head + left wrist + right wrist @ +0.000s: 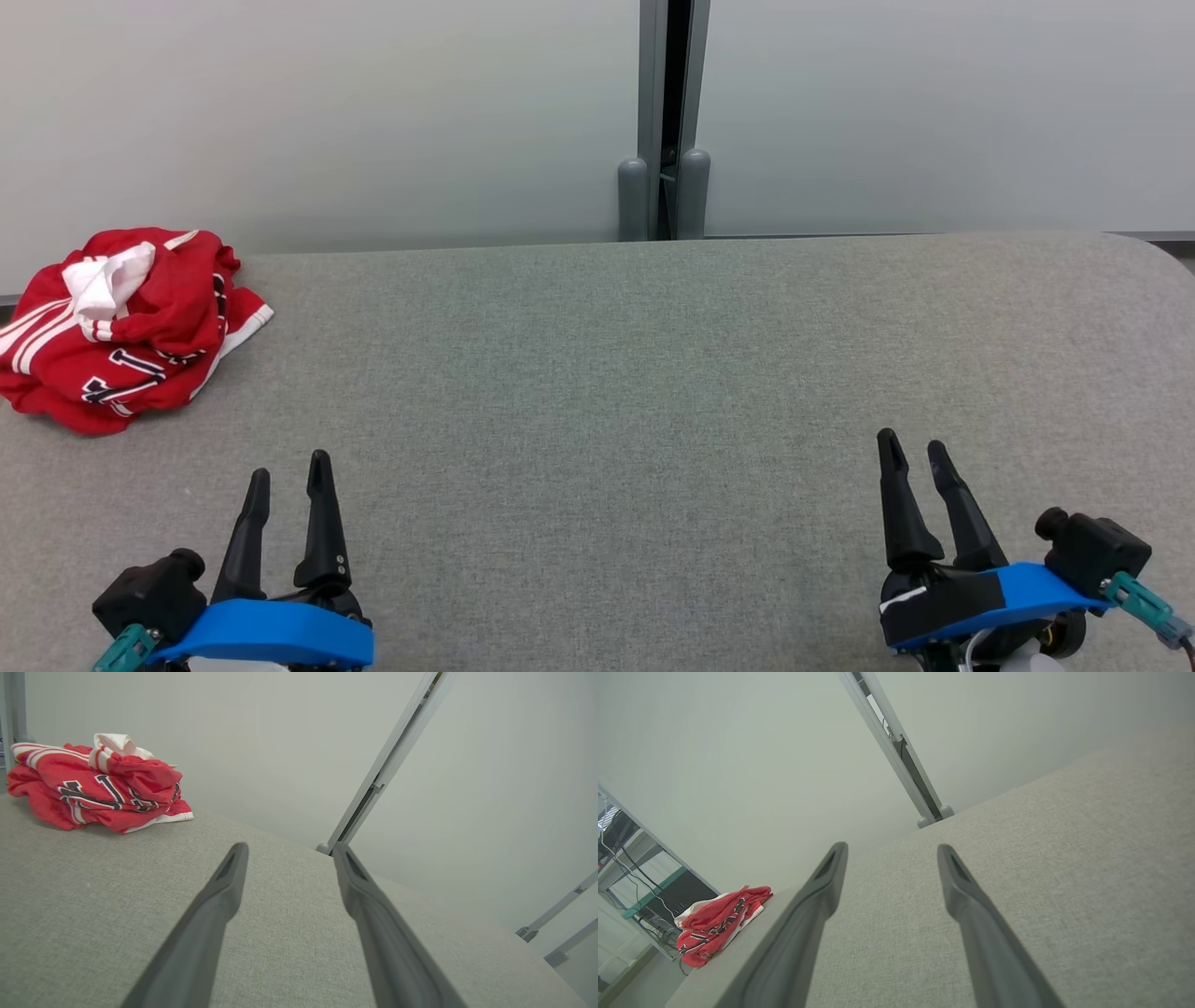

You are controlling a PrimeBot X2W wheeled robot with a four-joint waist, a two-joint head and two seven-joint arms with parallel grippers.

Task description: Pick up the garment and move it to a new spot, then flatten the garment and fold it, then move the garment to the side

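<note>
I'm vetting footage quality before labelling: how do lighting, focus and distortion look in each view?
Head view: soft, even light, no glare; the red garment and grey table are sharp. Left wrist view: the left gripper's fingers blur up close, and the scene tilts. Right wrist view: the right gripper's fingers look soft too, and the partition post leans steeply.

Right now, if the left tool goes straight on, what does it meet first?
Probably nothing but bare table: the open left tool points across it toward the back wall panel. The red garment lies off to its left, outside that line. Whether it tilts into the tabletop first is unclear.
</note>
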